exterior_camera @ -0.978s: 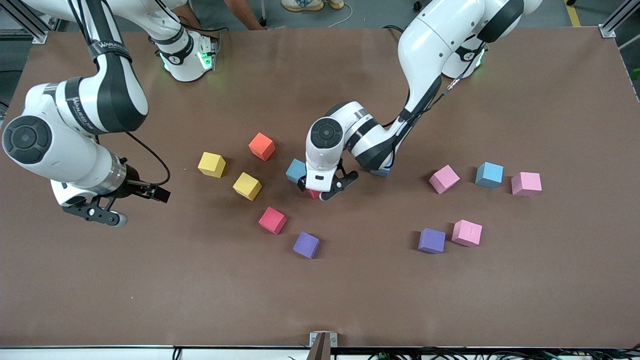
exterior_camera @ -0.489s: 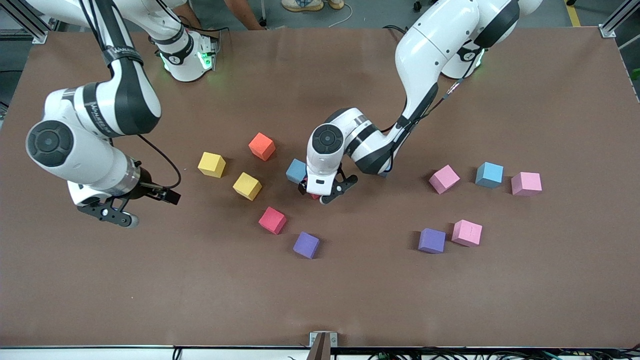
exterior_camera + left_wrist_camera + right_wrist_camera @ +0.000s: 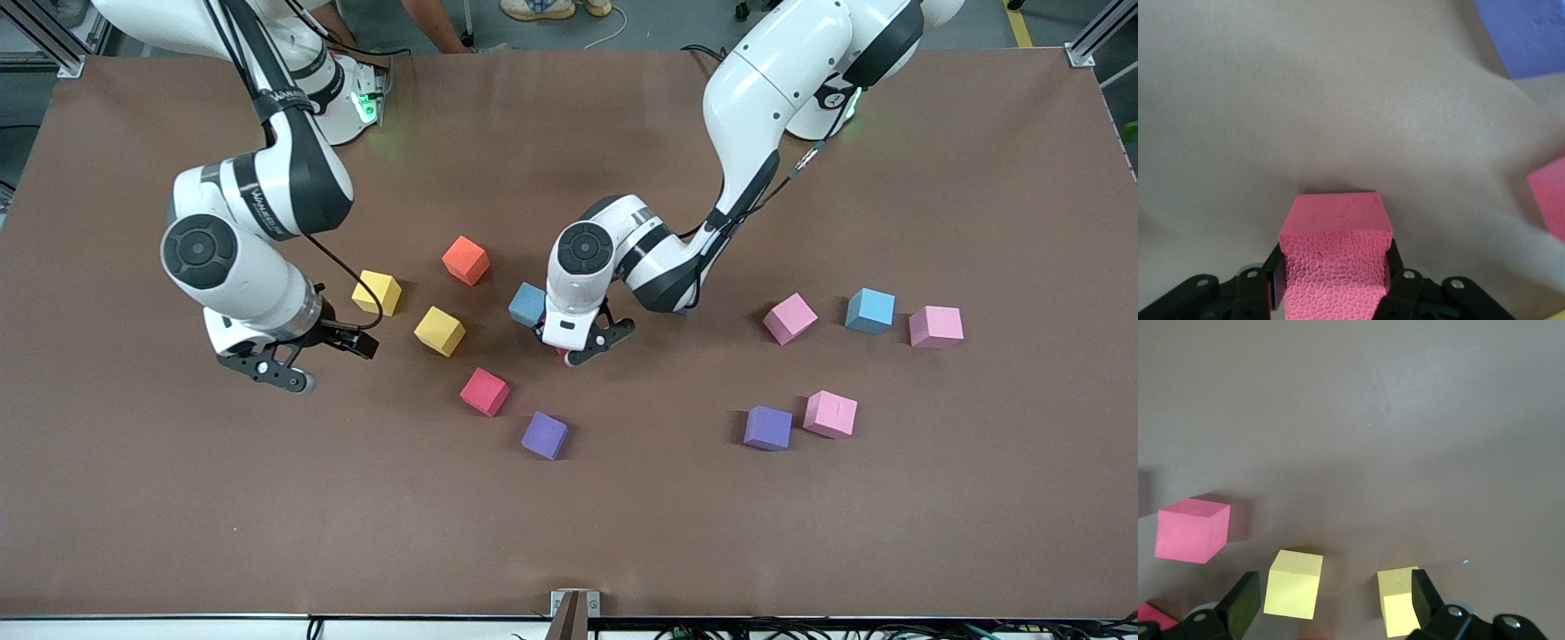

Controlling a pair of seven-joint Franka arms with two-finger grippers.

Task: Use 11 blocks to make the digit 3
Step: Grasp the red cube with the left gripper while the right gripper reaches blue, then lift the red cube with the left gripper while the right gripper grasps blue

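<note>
Reaching in from its base at the table's top edge, the left gripper [image 3: 578, 345] points down mid-table, clamped on a red block [image 3: 1335, 257] beside a blue block [image 3: 528, 304] — while the right gripper [image 3: 286, 366] hovers, fingers wide, near two yellow blocks [image 3: 439, 331].
</note>
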